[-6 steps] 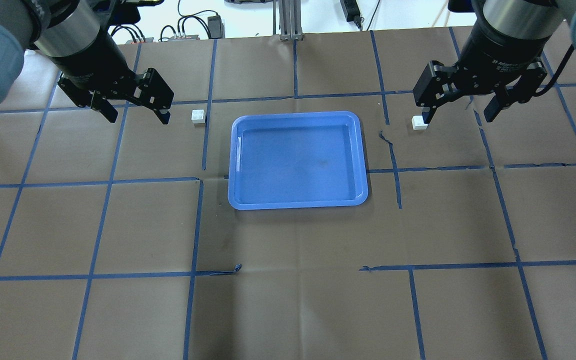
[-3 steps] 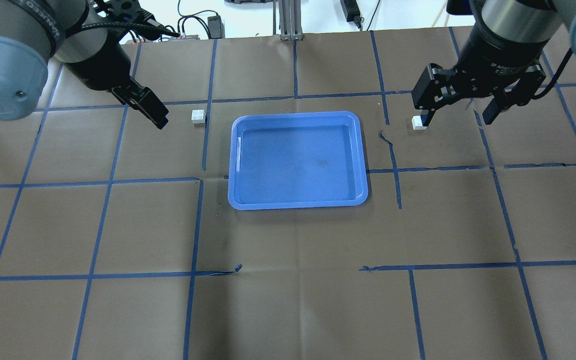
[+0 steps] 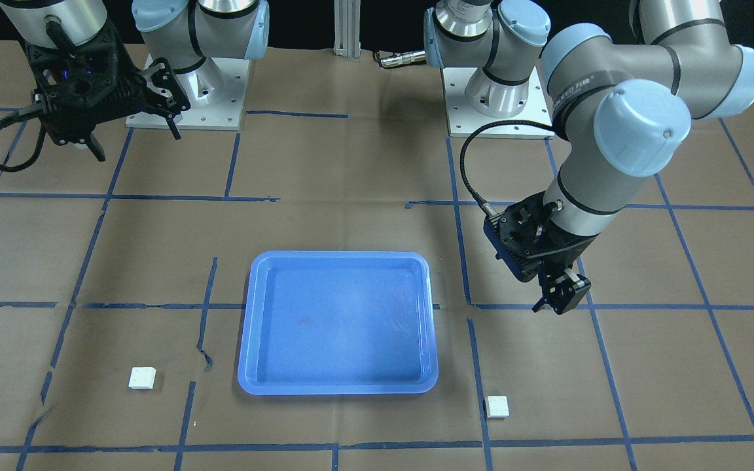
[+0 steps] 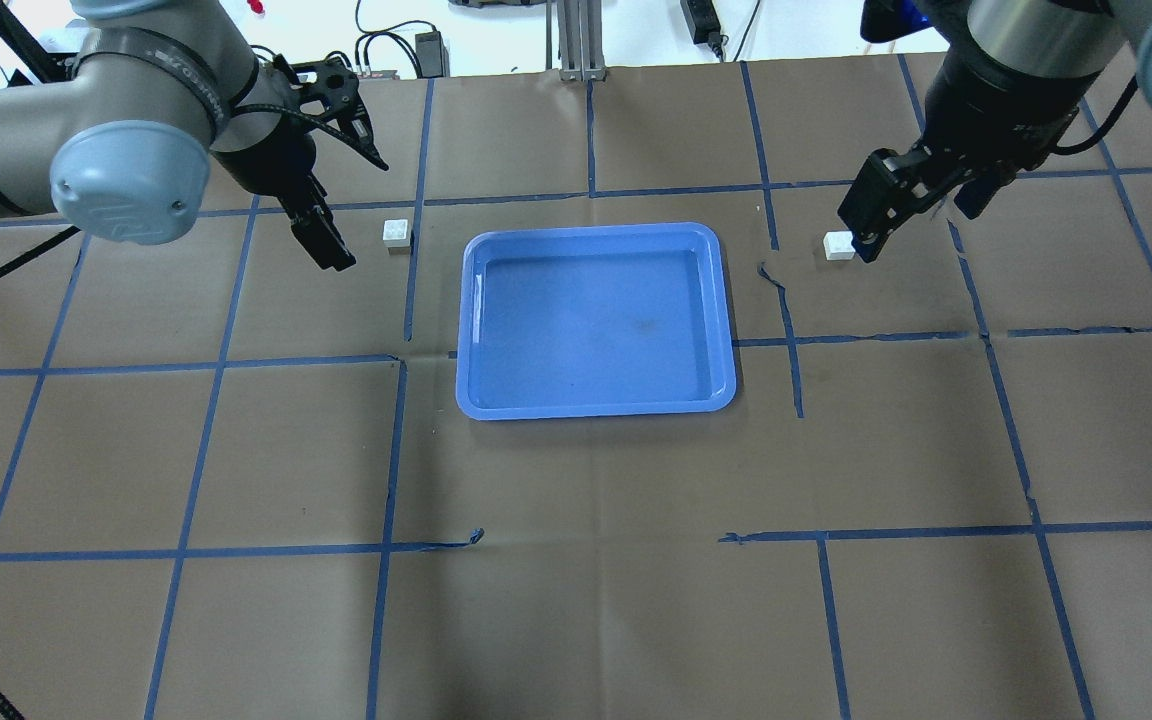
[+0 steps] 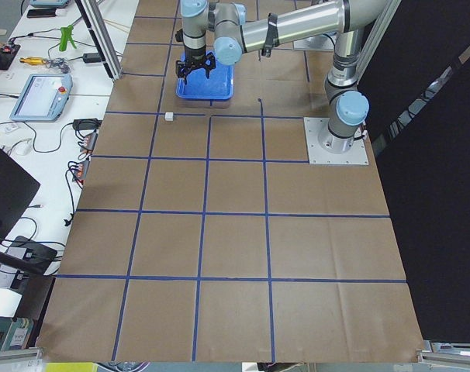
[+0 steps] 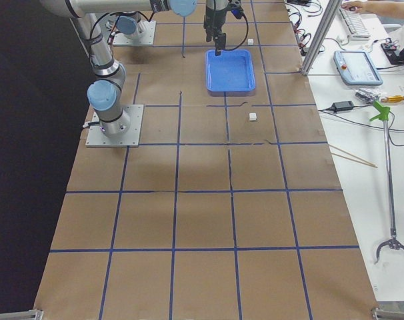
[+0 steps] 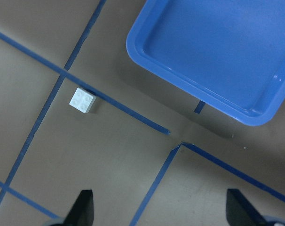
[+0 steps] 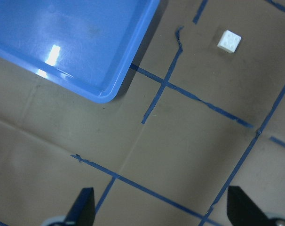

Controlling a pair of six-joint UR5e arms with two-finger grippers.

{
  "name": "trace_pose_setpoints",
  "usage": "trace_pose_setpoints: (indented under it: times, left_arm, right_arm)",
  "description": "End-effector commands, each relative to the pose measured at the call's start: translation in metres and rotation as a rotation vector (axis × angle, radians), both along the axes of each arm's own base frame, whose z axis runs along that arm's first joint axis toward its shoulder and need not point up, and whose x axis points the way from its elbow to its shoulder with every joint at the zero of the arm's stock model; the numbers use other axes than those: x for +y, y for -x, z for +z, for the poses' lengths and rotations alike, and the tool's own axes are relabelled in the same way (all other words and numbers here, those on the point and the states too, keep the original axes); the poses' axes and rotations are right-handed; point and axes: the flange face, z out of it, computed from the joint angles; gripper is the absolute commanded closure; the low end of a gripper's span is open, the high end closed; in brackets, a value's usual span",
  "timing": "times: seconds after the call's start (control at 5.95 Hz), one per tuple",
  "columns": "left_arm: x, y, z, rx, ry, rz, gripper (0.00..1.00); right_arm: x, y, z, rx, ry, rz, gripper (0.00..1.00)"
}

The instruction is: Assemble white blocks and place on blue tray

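Viewed from overhead, one white block sits on the brown surface at 10 o'clock from the blue tray and the other white block at 2 o'clock, both clear of its rim, while the left claw and right claw hang above, fingers spread wide.

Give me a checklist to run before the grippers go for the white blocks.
1. Left gripper open: ok, jaws wide apart.
2. Right gripper open: ok, jaws wide apart.
3. Left-side white block lying free: ok.
4. Right-side white block lying free: ok.
5. Blue tray empty: ok.
6. Each gripper lined up over its block: not ok. In both wrist views the block sits well off to one side.
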Motion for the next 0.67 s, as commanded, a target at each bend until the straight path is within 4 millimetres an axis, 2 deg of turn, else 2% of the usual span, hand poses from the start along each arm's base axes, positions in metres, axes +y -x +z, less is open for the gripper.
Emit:
trace_pose_setpoints:
  times: [0.0,0.17,0.34,0.5]
  left_arm:
    - [-0.036,-0.008,-0.07,0.004,-0.061,-0.201,0.01]
    - [-0.058,-0.013,-0.085,-0.003,-0.01,-0.243,0.01]
    - [-0.072,-0.015,-0.101,0.001,-0.021,-0.25,0.01]
    - [-0.088,-0.015,-0.13,0.015,-0.042,-0.301,0.01]
  right_arm:
    - [-0.034,0.009,-0.02,0.012,0.051,0.481,0.0]
    - [-0.048,0.033,-0.029,0.004,0.053,0.667,0.01]
    - [-0.061,0.069,-0.039,-0.008,0.041,0.818,0.0]
    - [-0.091,0.087,-0.05,-0.085,0.084,0.949,0.0]
